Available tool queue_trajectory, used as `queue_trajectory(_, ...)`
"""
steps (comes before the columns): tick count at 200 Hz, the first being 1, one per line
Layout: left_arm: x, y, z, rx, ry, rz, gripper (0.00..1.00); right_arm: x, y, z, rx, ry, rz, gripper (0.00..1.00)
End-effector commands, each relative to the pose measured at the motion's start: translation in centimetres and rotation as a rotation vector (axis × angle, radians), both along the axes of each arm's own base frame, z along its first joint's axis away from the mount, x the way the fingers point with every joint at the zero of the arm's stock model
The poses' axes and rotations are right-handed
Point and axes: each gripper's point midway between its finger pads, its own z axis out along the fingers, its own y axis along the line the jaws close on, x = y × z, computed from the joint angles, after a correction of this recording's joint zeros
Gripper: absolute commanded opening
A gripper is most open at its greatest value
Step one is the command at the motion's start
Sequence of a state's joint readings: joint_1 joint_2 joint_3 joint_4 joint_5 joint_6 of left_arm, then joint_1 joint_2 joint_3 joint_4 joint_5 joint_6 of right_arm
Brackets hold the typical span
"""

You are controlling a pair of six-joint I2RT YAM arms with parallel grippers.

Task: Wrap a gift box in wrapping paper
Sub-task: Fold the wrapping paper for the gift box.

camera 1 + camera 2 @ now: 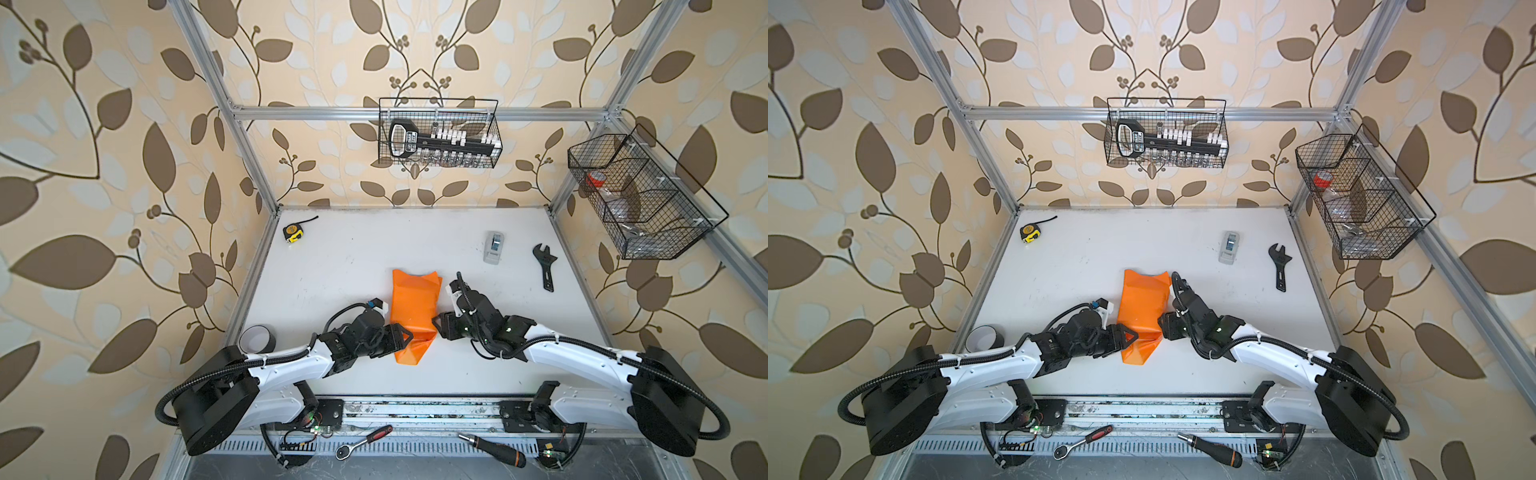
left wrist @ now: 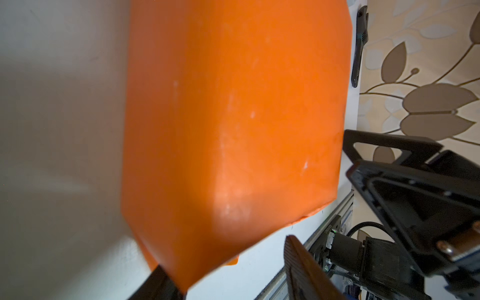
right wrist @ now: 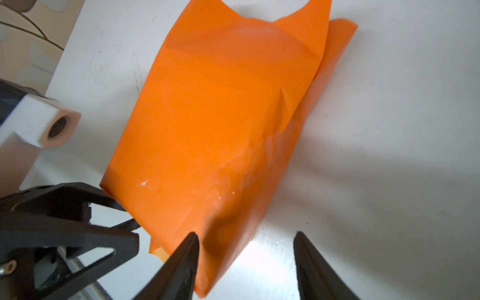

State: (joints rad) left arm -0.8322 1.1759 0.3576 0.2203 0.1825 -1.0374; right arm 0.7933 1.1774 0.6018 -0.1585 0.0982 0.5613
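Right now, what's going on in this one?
Two robot arms are working on the orange wrapping paper, which lies folded over into a long bundle on the white table. The left gripper and right gripper sit at opposite sides of its near end. Both have their jaws apart, and neither clamps the paper. No gift box shows; the boxy bulge suggests it is inside. The paper's ends are loose, not yet folded in.
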Motion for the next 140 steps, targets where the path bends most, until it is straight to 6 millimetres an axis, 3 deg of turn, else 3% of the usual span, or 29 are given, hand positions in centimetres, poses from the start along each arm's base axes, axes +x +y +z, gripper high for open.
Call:
queue_trajectory(1,0.5,-0.2,0.5,-0.017,-0.019,0.023,0.59,0.6,-1.8,2.3,-0.136,-0.111,0.038,0.60)
queue_trajectory(26,0.7,-0.1,0.4,-0.014,-0.009,0.046,0.59,0.1,-2.9,3.2,-0.201,-0.131,0.073,0.62)
queue_trajectory(75,1.1,-0.6,0.4,-0.038,0.015,0.066,0.59,-3.5,0.7,3.6,-0.268,-0.316,0.337,0.68)
queue_trajectory(112,1.4,-0.7,0.6,-0.058,0.021,0.096,0.59,-3.6,2.7,3.4,-0.306,-0.375,0.416,0.71)
queue_trajectory(140,1.8,-1.0,1.0,-0.094,0.016,0.114,0.59,-4.2,5.0,3.3,-0.412,-0.533,0.517,0.79)
